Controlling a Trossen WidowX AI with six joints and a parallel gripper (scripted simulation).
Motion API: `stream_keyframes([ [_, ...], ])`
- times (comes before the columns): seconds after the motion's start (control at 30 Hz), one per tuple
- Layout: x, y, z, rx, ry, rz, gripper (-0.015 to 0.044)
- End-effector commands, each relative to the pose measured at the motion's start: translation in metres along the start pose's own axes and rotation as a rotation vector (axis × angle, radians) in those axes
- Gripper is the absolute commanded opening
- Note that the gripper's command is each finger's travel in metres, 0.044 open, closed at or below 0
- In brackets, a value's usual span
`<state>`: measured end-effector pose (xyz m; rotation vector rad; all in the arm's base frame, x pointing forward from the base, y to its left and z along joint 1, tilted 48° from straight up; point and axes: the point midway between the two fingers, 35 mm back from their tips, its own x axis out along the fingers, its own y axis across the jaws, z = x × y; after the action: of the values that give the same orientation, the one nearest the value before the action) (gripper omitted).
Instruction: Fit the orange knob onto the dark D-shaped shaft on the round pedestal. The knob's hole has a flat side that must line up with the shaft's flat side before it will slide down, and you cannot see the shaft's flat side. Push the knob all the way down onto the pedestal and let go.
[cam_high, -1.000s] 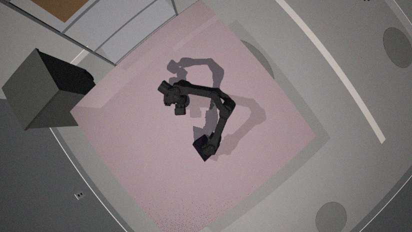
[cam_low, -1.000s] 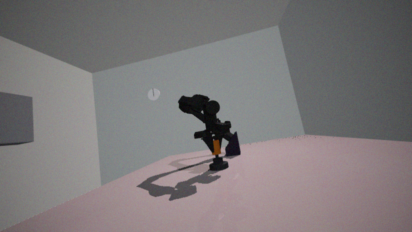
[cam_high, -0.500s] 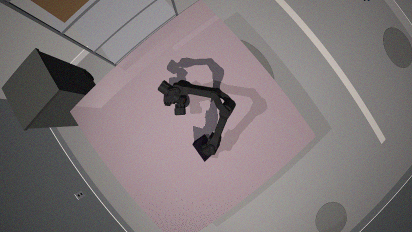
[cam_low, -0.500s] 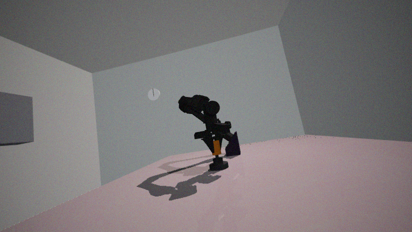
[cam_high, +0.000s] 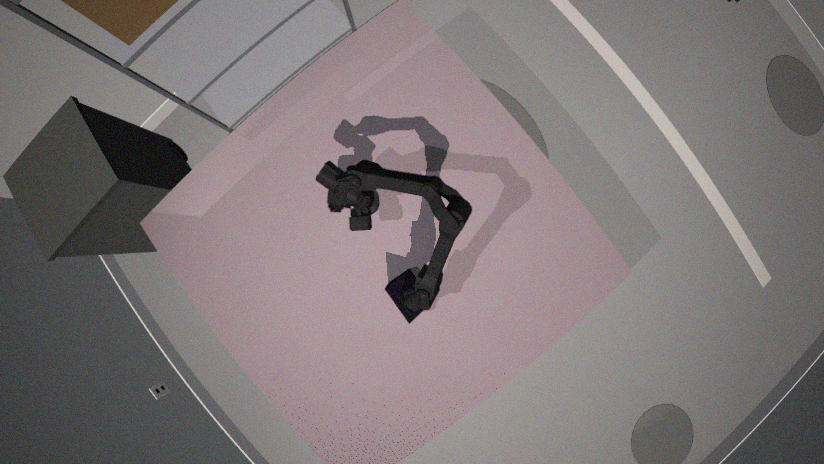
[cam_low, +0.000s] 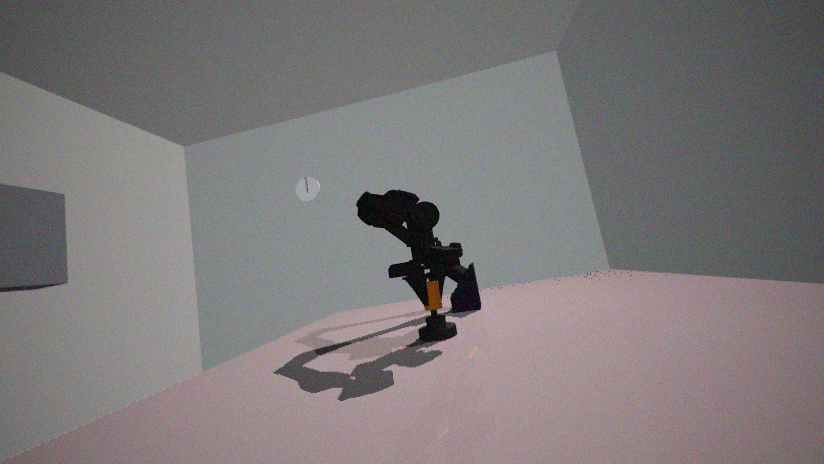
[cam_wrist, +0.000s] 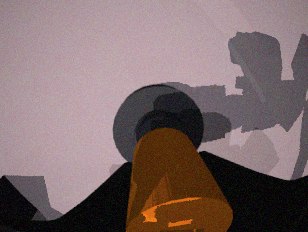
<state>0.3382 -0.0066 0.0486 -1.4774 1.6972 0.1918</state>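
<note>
The orange knob (cam_low: 433, 291) (cam_wrist: 172, 175) is a cylinder, leaning slightly in the exterior view. My gripper (cam_low: 434, 299) (cam_wrist: 166, 163) is shut on it, with dark fingers on both sides. The dark round pedestal (cam_low: 438, 332) (cam_wrist: 125, 117) stands below on the pink surface. A short length of the dark shaft (cam_low: 434, 312) shows between the knob's lower end and the pedestal, so the knob sits above the pedestal, at the shaft's top. Whether the shaft has entered the hole cannot be told. The flat sides are hidden. The arm covers the pedestal in the top view.
The arm's dark base (cam_high: 409, 308) (cam_low: 469, 296) stands on the pink surface (cam_high: 288, 317) (cam_low: 576, 368), behind the pedestal in the exterior view. A large grey box (cam_high: 63, 172) stands beyond the pink surface's edge. Shadows of the arm fall around the pedestal.
</note>
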Motion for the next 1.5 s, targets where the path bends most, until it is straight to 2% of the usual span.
stream_keyframes([
  [0.0, -0.0018, -0.0003, -0.0013, -0.001, 0.002, 0.001, 0.0000],
  [0.17, -0.0039, -0.0007, -0.0014, -0.027, 0.002, 0.001, 0.0000],
  [0.37, -0.0032, -0.0026, 0.0003, -0.208, 0.002, 0.001, 0.0000],
  [1.47, -0.0028, -0.0019, 0.0000, -0.211, 0.002, 0.001, 0.0000],
])
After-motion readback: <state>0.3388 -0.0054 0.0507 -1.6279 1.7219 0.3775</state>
